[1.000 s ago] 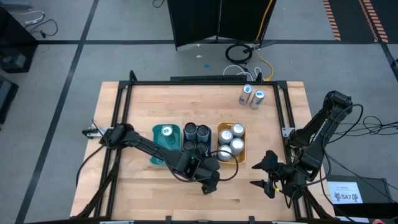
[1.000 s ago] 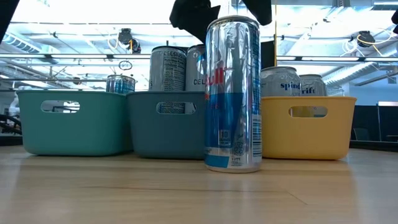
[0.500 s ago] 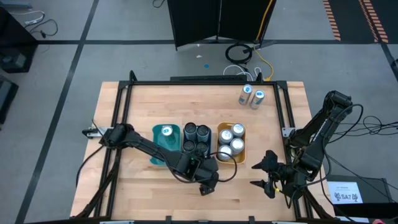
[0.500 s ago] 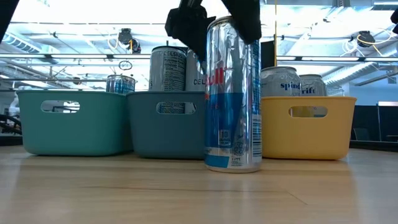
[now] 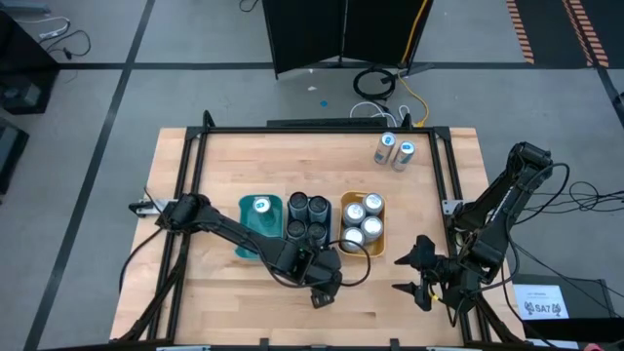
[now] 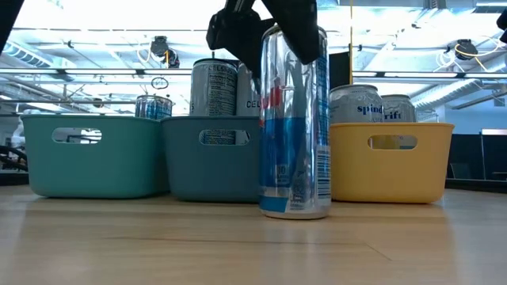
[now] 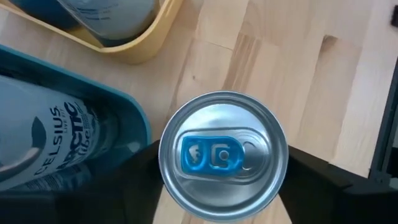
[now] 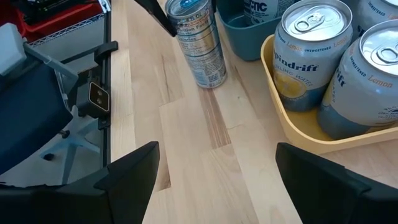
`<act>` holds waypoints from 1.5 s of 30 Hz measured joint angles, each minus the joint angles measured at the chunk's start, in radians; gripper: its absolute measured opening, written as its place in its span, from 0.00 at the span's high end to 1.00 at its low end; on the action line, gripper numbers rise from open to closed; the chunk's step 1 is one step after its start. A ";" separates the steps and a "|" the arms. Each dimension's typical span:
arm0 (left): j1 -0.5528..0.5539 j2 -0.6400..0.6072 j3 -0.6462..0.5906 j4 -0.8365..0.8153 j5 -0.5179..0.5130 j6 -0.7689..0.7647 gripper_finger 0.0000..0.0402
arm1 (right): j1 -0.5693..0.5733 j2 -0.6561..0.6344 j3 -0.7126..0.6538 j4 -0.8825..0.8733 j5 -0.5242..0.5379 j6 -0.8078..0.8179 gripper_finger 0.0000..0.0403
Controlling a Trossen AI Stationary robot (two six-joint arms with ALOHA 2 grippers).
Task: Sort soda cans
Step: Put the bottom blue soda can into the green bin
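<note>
A tall slim silver-and-blue soda can (image 6: 295, 127) stands near the table's front edge, ahead of the trays. My left gripper (image 5: 325, 288) has come down over its top (image 7: 224, 155) and is shut on it. Further cans stand in three trays: one in the teal tray (image 5: 249, 234), dark ones in the dark blue tray (image 5: 292, 216), silver ones in the yellow tray (image 5: 380, 244). Two cans (image 5: 395, 151) stand upright at the far right. My right gripper (image 5: 414, 275) waits open at the near right with nothing between its fingers. My left gripper pinches the upper part of the can's wall (image 6: 273, 55), just under the rim, between its two fingers (image 7: 140, 180). The fingers come steeply from above, one on either side of the top. The can stands upright with its base (image 6: 295, 210) on the table.
The three trays stand side by side right behind the held can, the dark blue one (image 6: 214, 158) nearest to it. A black frame (image 5: 322, 129) runs around the tabletop. Bare wood lies to the left of the trays and along the front edge.
My left gripper has sunk a little over the can's top. Its fingers have closed in from either side until they lie against the can. The can stays standing on the table. My right arm has kept still.
</note>
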 joint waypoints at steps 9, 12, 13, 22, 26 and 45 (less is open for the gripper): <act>0.002 0.000 -0.001 0.048 0.009 0.000 0.33 | 0.000 0.000 0.000 0.000 -0.002 -0.003 0.22; 0.002 0.000 -0.001 0.061 0.009 0.000 0.30 | 0.000 0.000 0.000 0.000 -0.001 -0.003 0.22; 0.002 0.000 -0.001 0.060 0.009 -0.001 0.30 | 0.000 0.000 0.000 0.000 -0.002 -0.003 0.22; 0.003 -0.009 0.042 0.049 0.009 -0.002 0.32 | 0.000 0.000 0.000 0.000 -0.002 -0.002 0.22; 0.003 -0.036 0.046 0.040 0.009 -0.027 0.33 | 0.000 0.000 0.000 0.000 -0.002 -0.003 0.22; -0.108 -0.276 0.047 -0.547 -0.121 -0.418 0.33 | 0.000 0.000 0.000 0.000 -0.002 -0.027 0.22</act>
